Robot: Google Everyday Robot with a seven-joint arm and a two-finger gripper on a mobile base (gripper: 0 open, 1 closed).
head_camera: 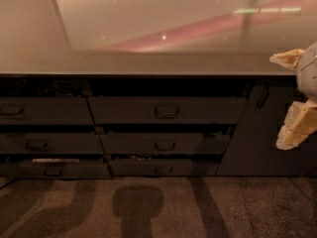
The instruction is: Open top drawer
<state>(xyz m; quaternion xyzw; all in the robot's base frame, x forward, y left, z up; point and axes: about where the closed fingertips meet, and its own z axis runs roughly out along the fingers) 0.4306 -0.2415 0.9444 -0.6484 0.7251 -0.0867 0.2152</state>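
The top drawer is the widest dark front under the counter, with a small loop handle at its centre. Its front stands level with the neighbouring front to the left, and a dark gap runs above it. My gripper is at the right edge of the camera view, in front of the dark cabinet panel and well to the right of the handle. Its two pale fingers are spread wide apart and hold nothing. It touches no drawer.
A shorter drawer sits left of the top drawer. Two more rows of drawers lie below. A pale glossy counter runs above. A dark cabinet door stands at the right. Carpet with shadows lies in front.
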